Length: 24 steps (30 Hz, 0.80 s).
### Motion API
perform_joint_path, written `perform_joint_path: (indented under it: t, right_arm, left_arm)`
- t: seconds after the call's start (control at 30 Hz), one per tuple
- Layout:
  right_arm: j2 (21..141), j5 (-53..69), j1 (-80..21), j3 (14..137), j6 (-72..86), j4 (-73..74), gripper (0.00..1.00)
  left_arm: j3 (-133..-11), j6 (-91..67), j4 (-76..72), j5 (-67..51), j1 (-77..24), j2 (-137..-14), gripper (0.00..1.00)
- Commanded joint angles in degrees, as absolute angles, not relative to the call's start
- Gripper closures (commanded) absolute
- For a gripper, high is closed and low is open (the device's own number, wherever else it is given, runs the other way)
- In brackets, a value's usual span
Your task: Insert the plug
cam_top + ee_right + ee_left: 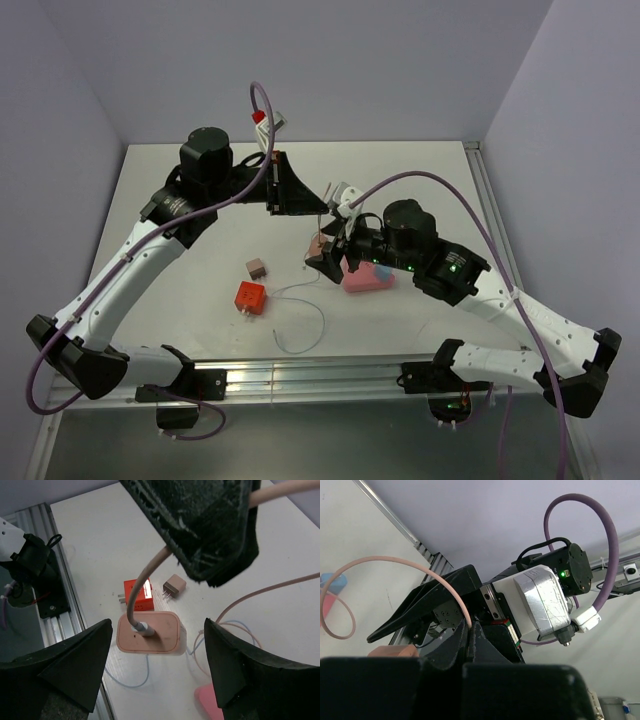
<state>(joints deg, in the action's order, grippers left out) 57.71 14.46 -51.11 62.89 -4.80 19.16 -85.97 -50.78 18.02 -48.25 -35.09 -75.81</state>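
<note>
A salmon-pink charger block [150, 632] has the white plug [140, 628] of a pink cable [150, 572] seated in its top face. It sits between the wide-open fingers of my right gripper [157, 652], touching neither, and seems to hang high above the table. My left gripper [468, 630] is shut on the pink cable [465, 611] a little above the block. In the top view the left gripper [292, 192] is over the table's middle, and the right gripper [335, 258] is around the block [317, 244].
A red adapter [250, 297] and a small brown plug adapter [256, 267] lie left of the block; both show in the right wrist view [137, 594] [174, 586]. A pink object [365, 282] lies under the right gripper. A thin pale-blue cable [300, 330] loops near the front edge.
</note>
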Motion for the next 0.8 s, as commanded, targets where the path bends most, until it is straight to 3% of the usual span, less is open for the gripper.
perform_joint_path:
  t: [0.0,0.17,0.27,0.3,0.37,0.4,0.43,0.5,0.53,0.77]
  right_arm:
    - [58.7,14.5,-51.1,66.1,-6.3,18.6,0.21]
    - [60.0,15.0,-51.1,66.6,-6.2,19.2,0.34]
    - [59.9,15.6,-51.1,66.3,-6.0,18.9,0.51]
    - [60.0,15.7,-51.1,66.4,-5.9,19.0,0.57]
    - [60.6,15.1,-51.1,67.2,-5.5,20.0,0.90]
    - [60.7,14.5,-51.1,67.2,-4.8,20.1,1.00]
    - [60.9,14.2,-51.1,67.1,-3.6,19.9,1.00]
    - [61.2,12.8,-51.1,66.4,-1.7,19.3,1.00]
    - [61.3,11.3,-51.1,66.0,1.8,18.2,1.00]
    - [66.3,5.2,-49.0,64.0,15.4,16.7,1.00]
  left_arm:
    - [-85.6,-51.6,14.7,-49.8,-35.4,-73.7,1.00]
    - [-85.4,-51.2,15.0,-49.8,-35.4,-73.6,1.00]
    - [-85.5,-51.1,15.3,-49.7,-35.3,-73.6,1.00]
    - [-85.5,-51.1,15.3,-49.7,-35.4,-73.5,1.00]
    - [-85.5,-50.9,15.6,-49.7,-35.4,-73.7,0.99]
    - [-85.6,-50.5,16.3,-48.7,-35.3,-73.8,0.92]
    - [-85.9,-48.6,17.7,-47.0,-35.3,-73.8,0.79]
    - [-86.8,-46.2,24.7,-42.0,-35.2,-74.1,0.12]
    - [-86.7,-44.2,27.1,-36.4,-35.0,-74.0,0.01]
    - [-72.6,-42.7,40.3,-9.5,-32.9,-66.0,0.00]
